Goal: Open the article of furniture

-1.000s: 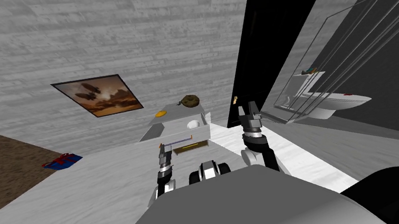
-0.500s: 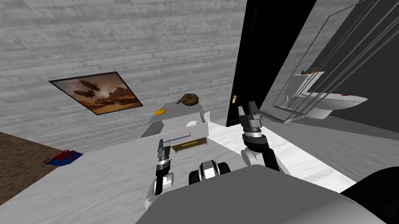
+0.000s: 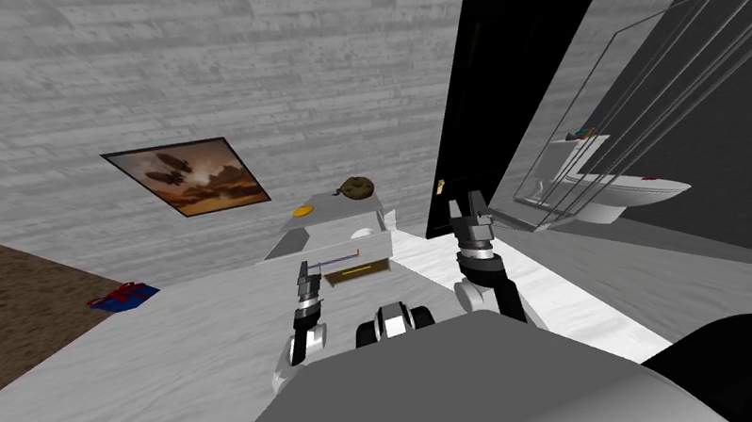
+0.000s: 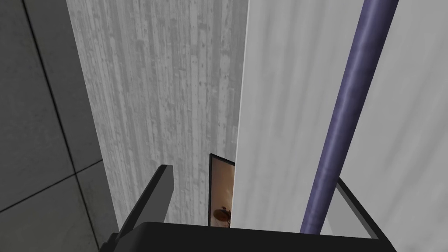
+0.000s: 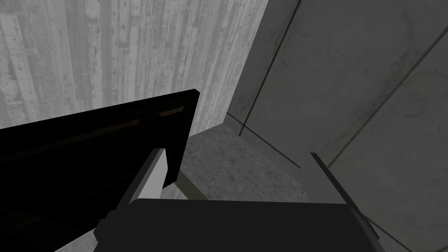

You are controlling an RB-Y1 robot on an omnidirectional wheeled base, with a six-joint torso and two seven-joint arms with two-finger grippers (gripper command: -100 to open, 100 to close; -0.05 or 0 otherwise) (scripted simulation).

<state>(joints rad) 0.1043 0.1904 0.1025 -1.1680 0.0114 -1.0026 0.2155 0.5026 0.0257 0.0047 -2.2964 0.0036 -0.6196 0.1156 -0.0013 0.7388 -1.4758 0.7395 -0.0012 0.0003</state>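
Note:
A white bedside cabinet (image 3: 329, 215) stands against the grey wall ahead. Its top drawer (image 3: 373, 247) is pulled partly out and carries a purple bar handle (image 3: 334, 259). My left gripper (image 3: 305, 272) sits at the left end of that bar. In the left wrist view the purple handle (image 4: 345, 113) runs between the fingers, close to one finger (image 4: 354, 205). The left gripper (image 4: 251, 175) is open and not pressing the bar. A lower drawer (image 3: 357, 271) has a yellowish handle. My right gripper (image 3: 467, 204) is raised to the right of the cabinet, open and empty (image 5: 238, 175).
On the cabinet lie a brown lump (image 3: 356, 189) and a small orange item (image 3: 302, 211); a white round thing (image 3: 363, 234) shows in the drawer. A black area (image 3: 508, 95) stands right of the cabinet, glass panels and a white tub (image 3: 639, 193) further right. A blue item (image 3: 123, 295) lies left.
My left gripper has shifted slightly up in the head view, staying at the handle's left end. The head view has swayed a little. The right arm has not moved.

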